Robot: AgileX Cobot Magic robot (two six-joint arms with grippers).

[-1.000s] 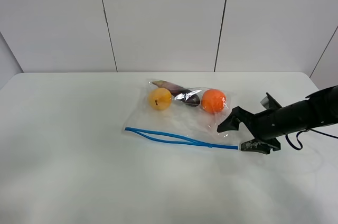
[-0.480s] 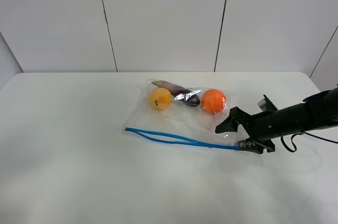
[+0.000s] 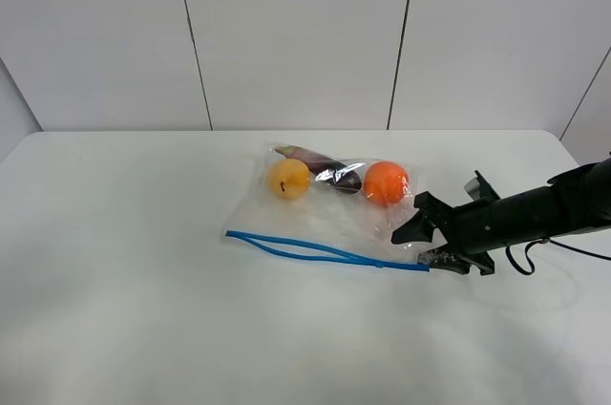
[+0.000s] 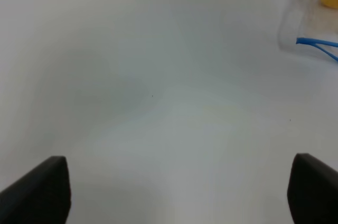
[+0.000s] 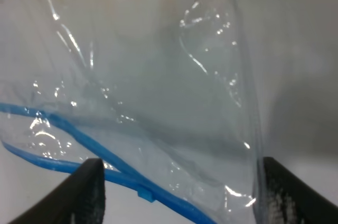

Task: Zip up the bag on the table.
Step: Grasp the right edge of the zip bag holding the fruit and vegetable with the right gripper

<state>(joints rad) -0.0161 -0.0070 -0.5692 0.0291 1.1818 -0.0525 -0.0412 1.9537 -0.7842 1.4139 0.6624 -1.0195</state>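
on the smooth white table [image 3: 115, 233], a crinkly clear bag [image 3: 325, 219], blue-edged.

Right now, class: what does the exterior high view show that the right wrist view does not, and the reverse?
Only the exterior high view clearly shows the yellow fruit, the orange fruit and the dark purple item. Only the right wrist view shows a small blue tab on the blue zip strip. Both show that strip, the bag, the table and the right gripper, jaws apart at the bag's corner.
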